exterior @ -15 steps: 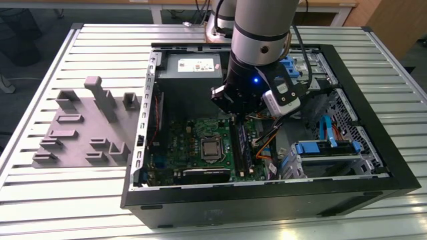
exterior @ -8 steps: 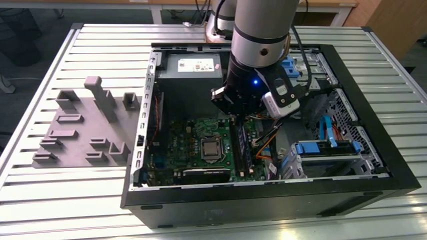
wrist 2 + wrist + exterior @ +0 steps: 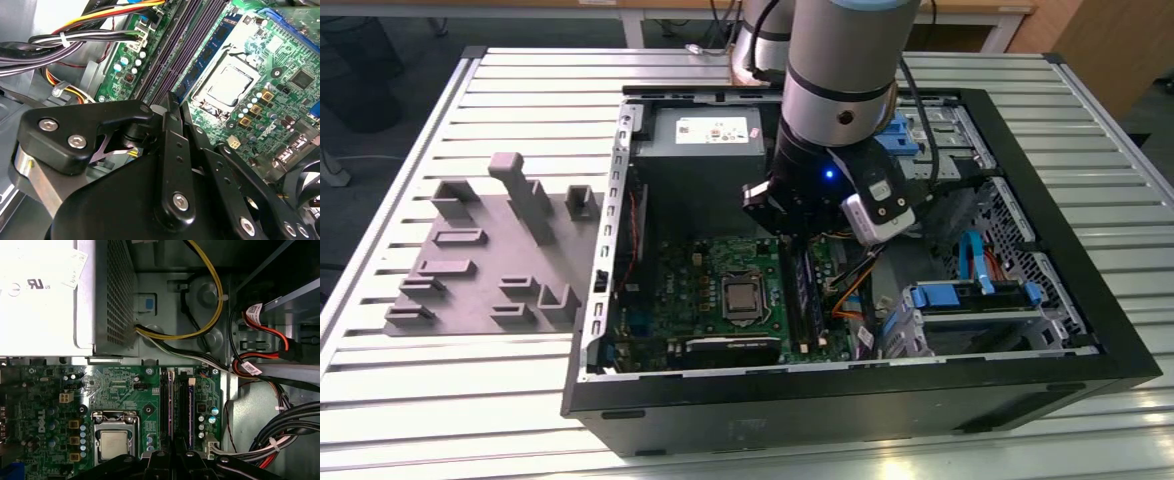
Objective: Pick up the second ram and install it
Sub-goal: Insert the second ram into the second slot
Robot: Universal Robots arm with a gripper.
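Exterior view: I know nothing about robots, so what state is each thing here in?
Computer case: lying on its side, open, side panel off.
Processor: seated in its socket, uncovered.
End effector: lowered inside the case, over the memory slots.

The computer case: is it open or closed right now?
Open. The computer case has no cover on its upward side, so the green motherboard inside is in plain sight in the exterior view.
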